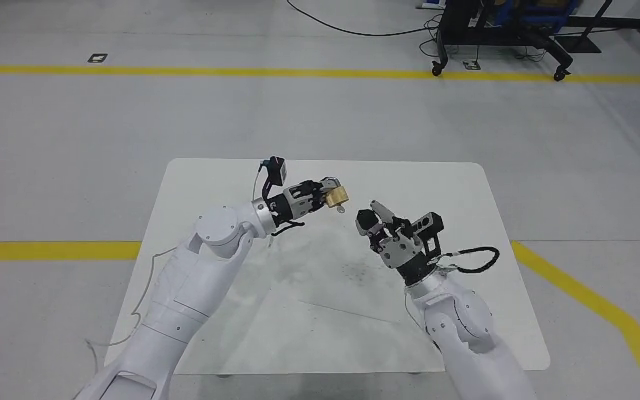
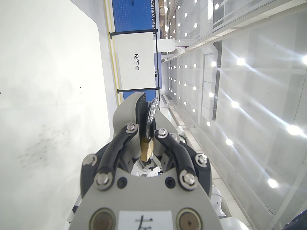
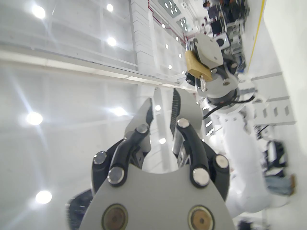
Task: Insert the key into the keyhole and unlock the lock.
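Observation:
My left gripper (image 1: 322, 192) (image 2: 146, 107) is shut on a brass padlock (image 1: 337, 195) (image 2: 146, 150) and holds it in the air above the back middle of the white table (image 1: 300, 320). The silver shackle (image 2: 152, 111) is pinched between the fingers. A small silver key (image 3: 203, 84) sticks out of the lock body (image 3: 197, 66), on the side that faces my right gripper. My right gripper (image 1: 373, 217) (image 3: 163, 104) stands open a short way right of the lock, with nothing between its fingers and no contact with the key.
The table's surface carries faint scuff marks (image 1: 355, 270) near the middle. Yellow floor lines (image 1: 300, 72) run behind and beside the table. A black wheeled stand (image 1: 500, 40) sits far back on the right.

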`<state>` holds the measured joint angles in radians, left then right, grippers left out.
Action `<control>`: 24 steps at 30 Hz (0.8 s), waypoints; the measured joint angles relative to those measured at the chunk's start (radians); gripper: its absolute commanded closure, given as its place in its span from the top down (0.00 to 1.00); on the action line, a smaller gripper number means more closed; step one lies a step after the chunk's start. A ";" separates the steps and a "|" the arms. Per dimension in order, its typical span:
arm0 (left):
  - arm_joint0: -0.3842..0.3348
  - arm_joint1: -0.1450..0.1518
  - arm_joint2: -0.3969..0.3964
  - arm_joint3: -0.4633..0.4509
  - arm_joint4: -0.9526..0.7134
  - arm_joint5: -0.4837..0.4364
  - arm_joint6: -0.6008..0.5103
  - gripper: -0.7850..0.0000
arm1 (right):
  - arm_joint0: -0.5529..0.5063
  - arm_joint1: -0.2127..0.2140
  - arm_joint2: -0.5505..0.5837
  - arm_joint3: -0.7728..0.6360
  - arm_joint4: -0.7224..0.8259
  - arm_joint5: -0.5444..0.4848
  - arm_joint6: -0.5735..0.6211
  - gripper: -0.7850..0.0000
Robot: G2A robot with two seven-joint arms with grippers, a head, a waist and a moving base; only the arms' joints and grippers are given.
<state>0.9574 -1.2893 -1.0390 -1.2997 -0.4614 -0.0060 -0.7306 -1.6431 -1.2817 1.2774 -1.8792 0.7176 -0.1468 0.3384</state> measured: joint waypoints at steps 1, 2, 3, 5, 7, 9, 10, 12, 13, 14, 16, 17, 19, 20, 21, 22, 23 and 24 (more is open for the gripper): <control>0.001 0.000 0.000 -0.001 0.000 -0.001 0.000 0.00 | -0.006 0.000 0.001 -0.001 -0.087 -0.061 -0.035 1.00; 0.001 -0.001 0.000 -0.002 0.000 -0.002 0.000 0.00 | -0.010 -0.001 0.001 -0.001 -0.156 -0.104 -0.069 1.00; 0.002 -0.001 0.000 -0.002 0.000 -0.002 -0.001 0.00 | -0.014 -0.002 -0.002 -0.001 -0.219 -0.138 -0.103 1.00; 0.002 -0.001 -0.002 -0.003 0.000 -0.005 -0.002 0.00 | -0.016 -0.003 -0.004 0.000 -0.303 -0.162 -0.134 1.00; 0.003 -0.002 -0.002 -0.003 0.000 -0.007 -0.002 0.00 | -0.016 -0.003 -0.004 0.000 -0.283 -0.152 -0.117 1.00; 0.003 -0.002 -0.003 -0.004 0.002 -0.007 -0.002 0.00 | -0.016 -0.003 -0.004 0.000 -0.244 -0.150 -0.114 1.00; 0.003 -0.002 -0.003 -0.004 0.008 -0.006 -0.001 0.00 | -0.016 -0.003 -0.004 0.000 -0.238 -0.150 -0.114 1.00; 0.002 -0.002 -0.002 -0.006 0.020 -0.004 0.003 0.00 | -0.016 -0.003 -0.004 0.000 -0.239 -0.150 -0.114 1.00; 0.002 -0.002 -0.002 -0.007 0.025 -0.004 0.004 0.00 | -0.015 -0.003 -0.004 -0.001 -0.241 -0.151 -0.114 1.00; 0.002 -0.002 -0.002 -0.007 0.027 -0.004 0.005 0.00 | -0.012 -0.002 -0.004 -0.001 -0.248 -0.155 -0.113 1.00; 0.003 -0.001 -0.003 -0.008 0.034 -0.003 0.008 0.00 | 0.006 0.003 -0.010 0.001 -0.325 -0.181 -0.089 1.00; 0.003 -0.001 -0.004 -0.009 0.036 -0.003 0.009 0.00 | 0.016 0.006 -0.013 0.003 -0.390 -0.202 -0.081 1.00; 0.005 -0.001 -0.005 -0.011 0.039 -0.001 0.010 0.00 | 0.031 0.010 -0.019 0.004 -0.617 -0.257 -0.115 1.00; 0.005 -0.001 -0.005 -0.012 0.041 0.000 0.010 0.00 | 0.032 0.011 -0.029 0.004 -0.742 -0.279 -0.145 0.98; 0.005 -0.001 -0.006 -0.013 0.043 0.000 0.009 0.00 | 0.034 0.011 -0.039 0.004 -0.871 -0.300 -0.173 0.86; 0.005 -0.001 -0.007 -0.013 0.045 0.001 0.009 0.00 | 0.038 0.013 -0.043 0.006 -1.036 -0.321 -0.205 0.79; 0.005 -0.001 -0.007 -0.014 0.048 0.001 0.009 0.00 | 0.042 0.014 -0.041 0.006 -1.157 -0.327 -0.231 0.78; 0.005 -0.001 -0.007 -0.015 0.052 0.001 0.009 0.00 | 0.045 0.016 -0.037 0.005 -1.277 -0.323 -0.261 0.80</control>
<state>0.9621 -1.2900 -1.0464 -1.3143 -0.4094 -0.0051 -0.7217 -1.5978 -1.2661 1.2404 -1.8745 -0.5596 -0.4698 0.0774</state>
